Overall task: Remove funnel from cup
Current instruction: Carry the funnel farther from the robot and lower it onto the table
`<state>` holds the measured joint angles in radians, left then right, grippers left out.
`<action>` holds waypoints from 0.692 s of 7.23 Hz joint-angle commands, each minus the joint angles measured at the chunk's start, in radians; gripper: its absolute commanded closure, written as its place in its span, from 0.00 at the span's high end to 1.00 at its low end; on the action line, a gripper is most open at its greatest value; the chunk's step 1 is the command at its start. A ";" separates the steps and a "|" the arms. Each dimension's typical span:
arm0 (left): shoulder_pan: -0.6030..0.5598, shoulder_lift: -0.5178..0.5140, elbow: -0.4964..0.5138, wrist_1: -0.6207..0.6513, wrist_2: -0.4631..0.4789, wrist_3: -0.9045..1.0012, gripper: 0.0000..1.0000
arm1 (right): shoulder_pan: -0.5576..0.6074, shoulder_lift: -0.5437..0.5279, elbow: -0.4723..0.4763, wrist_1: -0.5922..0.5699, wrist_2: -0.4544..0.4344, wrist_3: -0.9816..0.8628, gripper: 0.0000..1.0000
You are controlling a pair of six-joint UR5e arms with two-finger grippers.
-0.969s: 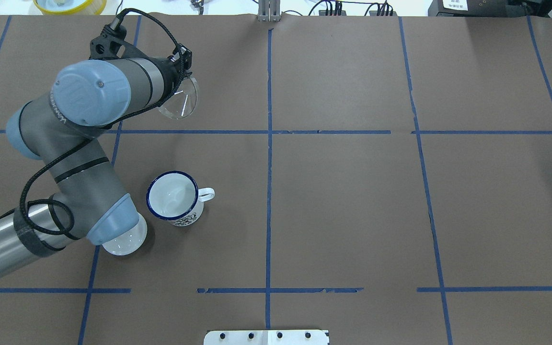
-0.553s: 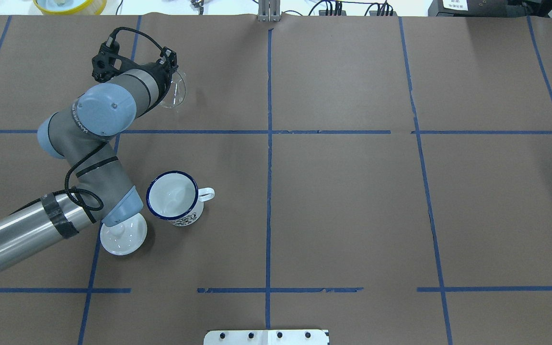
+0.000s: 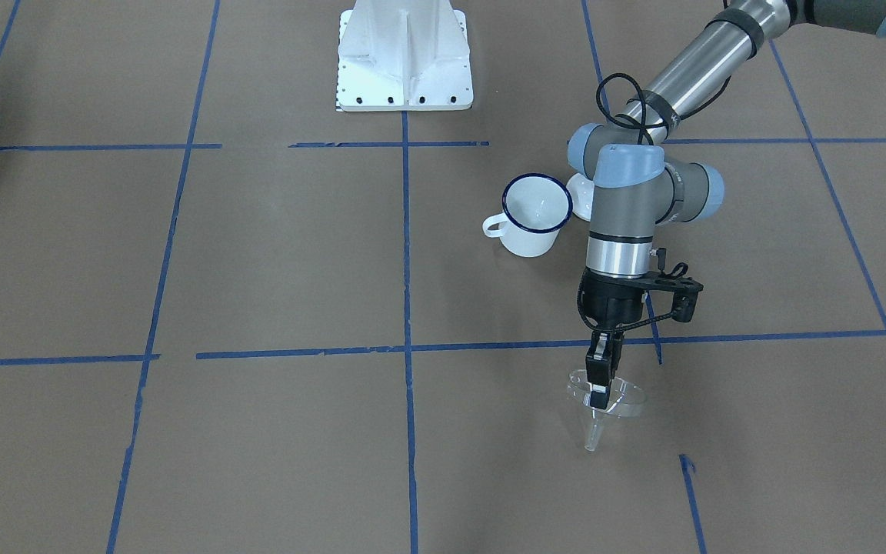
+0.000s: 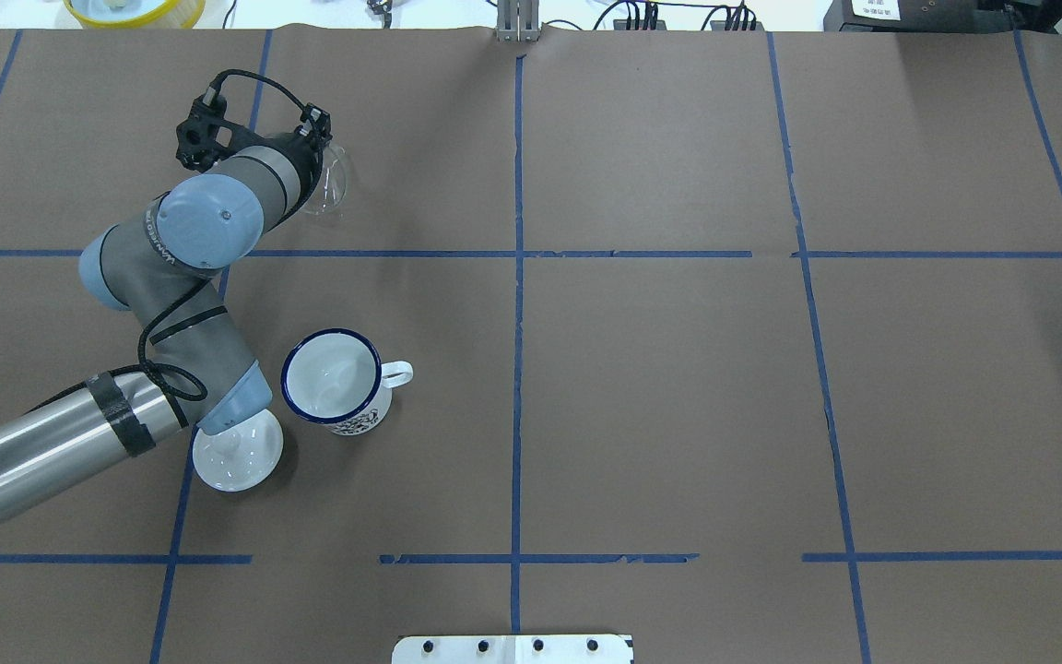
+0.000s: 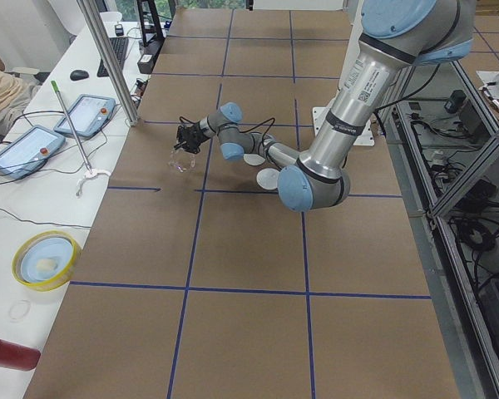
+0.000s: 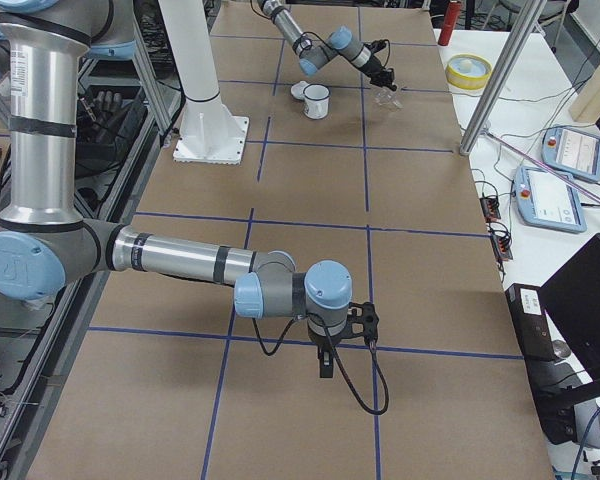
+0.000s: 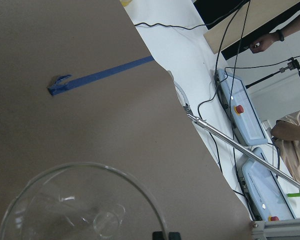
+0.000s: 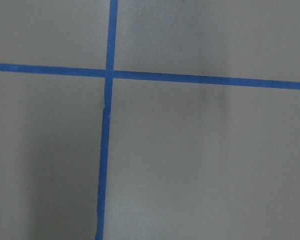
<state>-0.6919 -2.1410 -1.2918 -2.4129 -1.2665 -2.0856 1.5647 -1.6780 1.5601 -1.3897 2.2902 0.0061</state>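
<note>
My left gripper (image 3: 599, 388) is shut on the rim of the clear plastic funnel (image 3: 606, 409) and holds it upright, spout down, just above or on the brown table; I cannot tell if the spout touches. The funnel also shows in the overhead view (image 4: 328, 187) and in the left wrist view (image 7: 80, 205). The white cup (image 4: 335, 378) with the dark blue rim stands empty, well apart from the funnel, nearer the robot's base. My right gripper (image 6: 325, 362) shows only in the exterior right view, low over the table far from the cup; I cannot tell if it is open or shut.
A round white lid (image 4: 236, 456) with a knob lies beside the cup, partly under my left arm's elbow. The white robot base plate (image 3: 404, 61) sits at the near edge. A yellow bowl (image 4: 135, 9) and operator gear lie beyond the far edge.
My left arm has come down lower and drawn a little to the left with the funnel, bringing it close to the table. The cup and lid have not moved.
</note>
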 commanded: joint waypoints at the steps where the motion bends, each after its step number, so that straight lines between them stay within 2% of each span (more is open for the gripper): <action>1: 0.000 0.001 -0.006 0.000 -0.001 0.065 1.00 | 0.000 0.000 0.000 0.000 0.000 0.000 1.00; 3: -0.012 0.012 -0.130 0.011 -0.014 0.194 1.00 | 0.000 0.000 0.000 0.000 0.000 0.000 1.00; 5: -0.014 0.016 -0.141 0.014 -0.048 0.197 1.00 | 0.000 0.000 0.000 0.000 0.000 0.000 1.00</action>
<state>-0.7042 -2.1271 -1.4199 -2.4013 -1.3016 -1.8982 1.5647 -1.6782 1.5600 -1.3898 2.2902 0.0061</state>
